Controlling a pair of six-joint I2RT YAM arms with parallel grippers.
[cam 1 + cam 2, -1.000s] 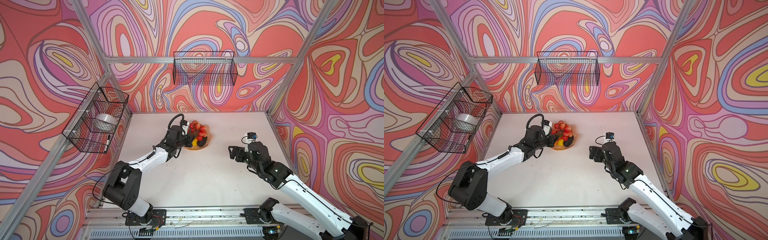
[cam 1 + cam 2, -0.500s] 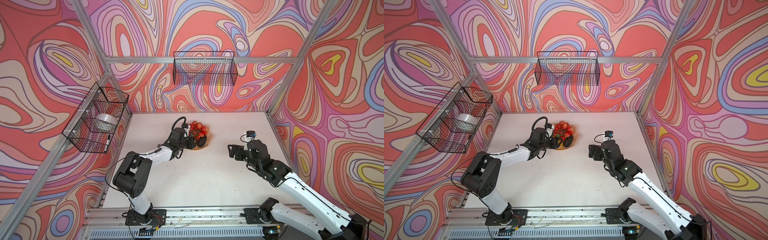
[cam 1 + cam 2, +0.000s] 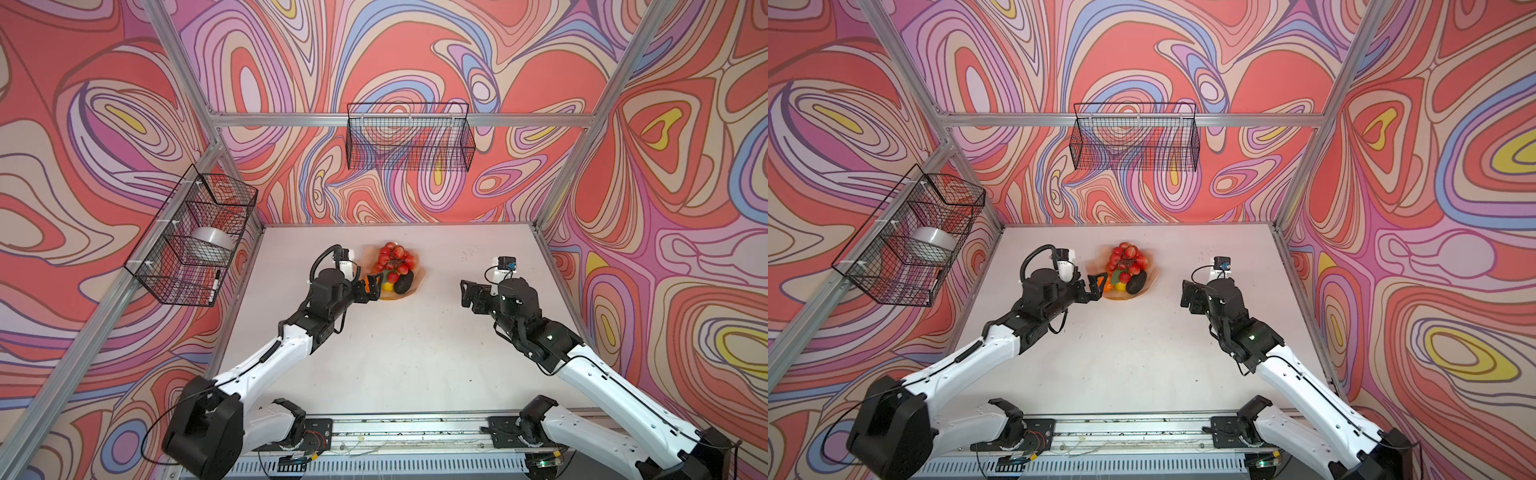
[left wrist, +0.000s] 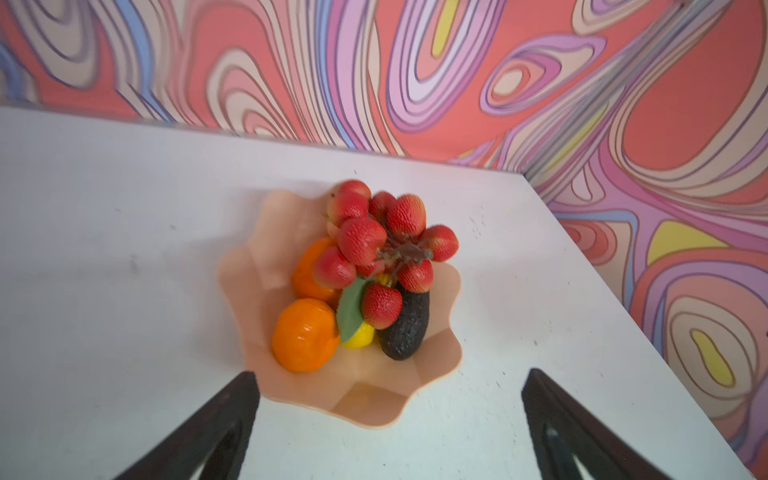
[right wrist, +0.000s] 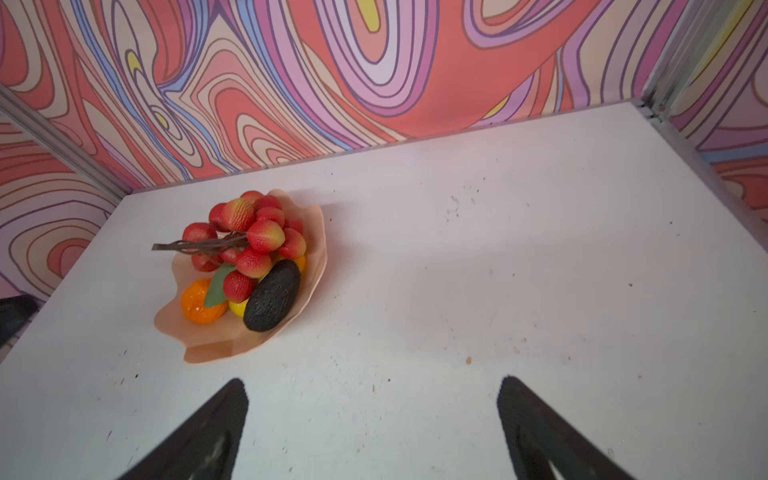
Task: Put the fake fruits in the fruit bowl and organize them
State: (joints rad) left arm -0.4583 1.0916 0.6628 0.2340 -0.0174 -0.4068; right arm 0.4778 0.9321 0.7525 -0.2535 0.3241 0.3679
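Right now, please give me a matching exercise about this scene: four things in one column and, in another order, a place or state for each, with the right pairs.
Things:
1. avocado
2. bunch of red berries
3. white round object
4. left end effector

Places or states:
A. inside the side wire basket
B. open, holding nothing
C. highest in the fruit bowl, over the other fruits
D. dark, lying in the bowl beside the yellow fruit

Pairs: 1-D, 2-C, 3-A, 4-B.
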